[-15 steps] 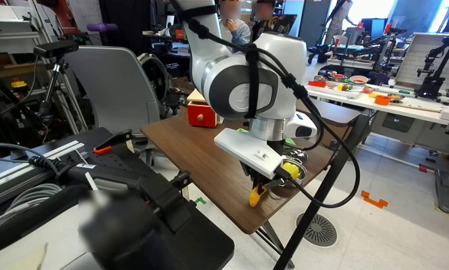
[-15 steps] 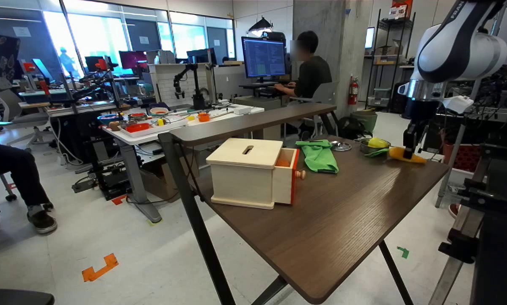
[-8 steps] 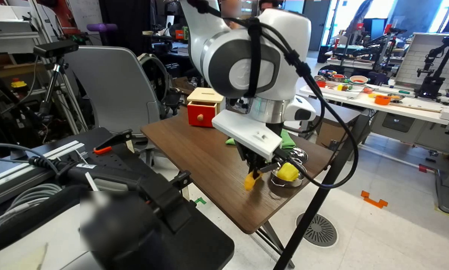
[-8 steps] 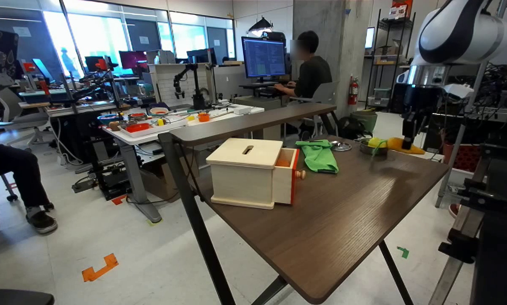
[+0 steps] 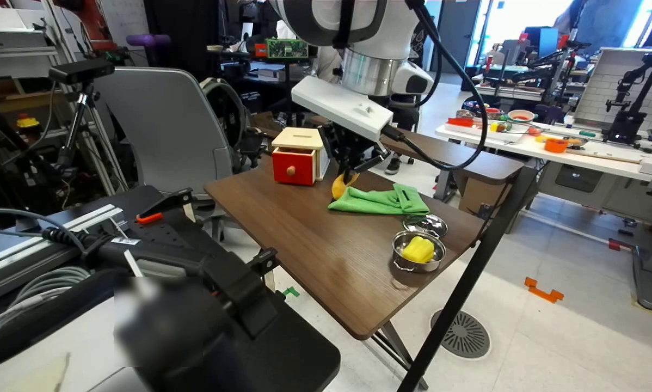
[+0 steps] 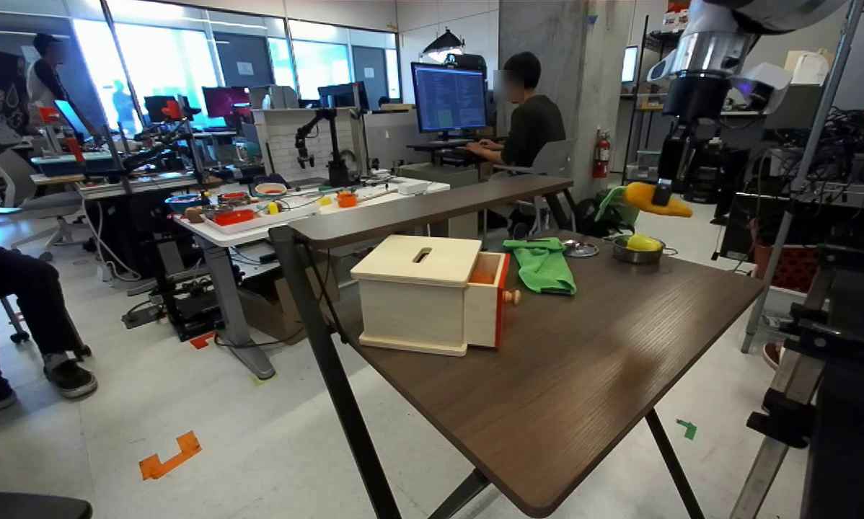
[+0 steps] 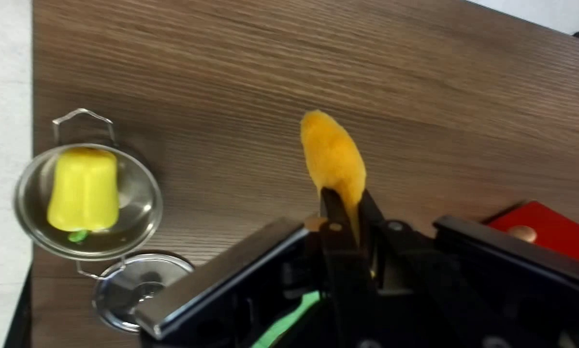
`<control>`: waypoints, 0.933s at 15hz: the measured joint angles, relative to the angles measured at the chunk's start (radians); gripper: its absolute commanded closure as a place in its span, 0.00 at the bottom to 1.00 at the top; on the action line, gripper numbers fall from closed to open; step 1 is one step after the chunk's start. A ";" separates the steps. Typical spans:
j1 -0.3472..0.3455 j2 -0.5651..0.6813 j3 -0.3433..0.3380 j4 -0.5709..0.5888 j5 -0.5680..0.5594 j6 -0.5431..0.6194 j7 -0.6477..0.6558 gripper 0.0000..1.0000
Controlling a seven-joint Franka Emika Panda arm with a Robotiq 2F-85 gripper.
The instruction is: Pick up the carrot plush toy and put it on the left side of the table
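The carrot plush toy is orange-yellow with green leaves and shows in both exterior views (image 5: 340, 188) (image 6: 638, 194) and in the wrist view (image 7: 333, 152). My gripper (image 5: 349, 174) is shut on its middle and also shows in both other views (image 6: 663, 193) (image 7: 350, 203). The carrot is held in the air, roughly level, well above the brown table (image 6: 583, 360). Its leaf end is hidden by the gripper in the wrist view. In an exterior view the leaves hang at one end, against a green bin behind.
A metal pot (image 5: 404, 262) holds a yellow pepper (image 5: 418, 249). A lid (image 5: 426, 224) lies beside it. A green cloth (image 5: 380, 201) lies near a wooden box (image 6: 414, 303) with a red-fronted drawer (image 5: 293, 166) partly pulled out. A raised shelf (image 6: 432, 209) runs along one table side.
My gripper, shut on the carrot throughout, has risen from the table near the pot to well above it. In an exterior view the pot, lid and cloth have come out from behind the arm.
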 measured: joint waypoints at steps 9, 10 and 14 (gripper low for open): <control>0.214 0.099 -0.004 0.048 0.006 -0.019 -0.001 0.98; 0.227 0.126 -0.007 0.067 0.003 -0.020 -0.001 0.98; 0.252 0.252 -0.023 0.166 -0.033 -0.048 0.001 0.98</control>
